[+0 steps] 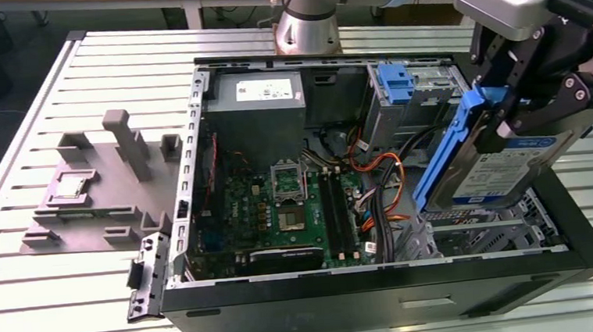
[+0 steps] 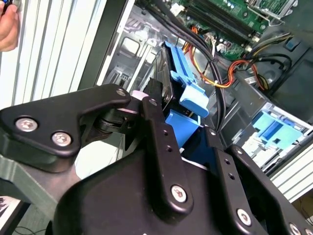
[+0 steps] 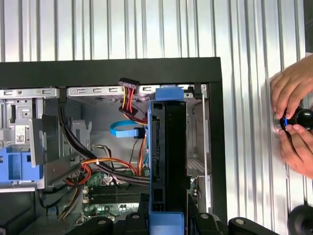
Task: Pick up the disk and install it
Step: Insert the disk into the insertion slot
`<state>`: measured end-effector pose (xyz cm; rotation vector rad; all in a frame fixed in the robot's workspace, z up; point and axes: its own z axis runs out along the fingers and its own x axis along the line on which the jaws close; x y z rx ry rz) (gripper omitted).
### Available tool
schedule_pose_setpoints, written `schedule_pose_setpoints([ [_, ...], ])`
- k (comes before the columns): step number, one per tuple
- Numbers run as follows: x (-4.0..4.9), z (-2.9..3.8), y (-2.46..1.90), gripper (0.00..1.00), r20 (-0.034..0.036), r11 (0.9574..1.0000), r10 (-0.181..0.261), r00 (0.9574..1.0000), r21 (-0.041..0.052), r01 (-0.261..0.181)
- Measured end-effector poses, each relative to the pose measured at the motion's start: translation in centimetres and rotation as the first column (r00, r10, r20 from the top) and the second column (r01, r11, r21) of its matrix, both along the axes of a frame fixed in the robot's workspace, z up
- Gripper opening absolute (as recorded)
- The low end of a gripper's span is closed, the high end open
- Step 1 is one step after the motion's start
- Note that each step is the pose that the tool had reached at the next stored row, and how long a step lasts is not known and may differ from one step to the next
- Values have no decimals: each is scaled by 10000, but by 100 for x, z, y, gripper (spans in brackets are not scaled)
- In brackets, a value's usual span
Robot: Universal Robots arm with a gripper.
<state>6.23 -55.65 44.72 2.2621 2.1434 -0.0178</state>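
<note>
Step 1 of 2 looks done: the disk point(image 1: 500, 163) is off any surface and hangs in the air, with the claw point(image 1: 502, 120) clamped on its blue frame. Step 2, the install, is not done. The disk sits tilted over the open computer case point(image 1: 337, 304), at the case's end on the exterior view's right. It hangs above the metal drive cage point(image 1: 479, 235) and is not seated in it. I judge the task to be about halfway. The case lies on its side on the slatted table point(image 1: 76, 291), and a grey block of holders point(image 1: 100, 187) stands apart from it toward the table's edge on the exterior view's left.

The exterior view gives the disk's white-and-blue label, its lean, and the rest of the case: the grey power box point(image 1: 254, 90), the green board point(image 1: 278, 206) and a second blue bracket point(image 1: 400, 80) at the far wall. The first wrist view shows the disk point(image 3: 168, 161) edge-on, close along the case's side wall. It also shows a person's hands point(image 3: 293, 117) on a black knob point(image 3: 301, 119) on the table beyond that wall. The second wrist view shows the black fingers point(image 2: 156, 142) up close against the blue frame point(image 2: 188, 95), with orange cables point(image 2: 230, 81) near it.
</note>
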Motion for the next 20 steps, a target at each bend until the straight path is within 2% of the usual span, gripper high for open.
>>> schedule_pose_setpoints([
  [7,99,-24,-17,37,0,10000,1,10000,-16,-1],
  [20,123,-117,-25,37,-1,10000,-1,10000,-23,1],
])
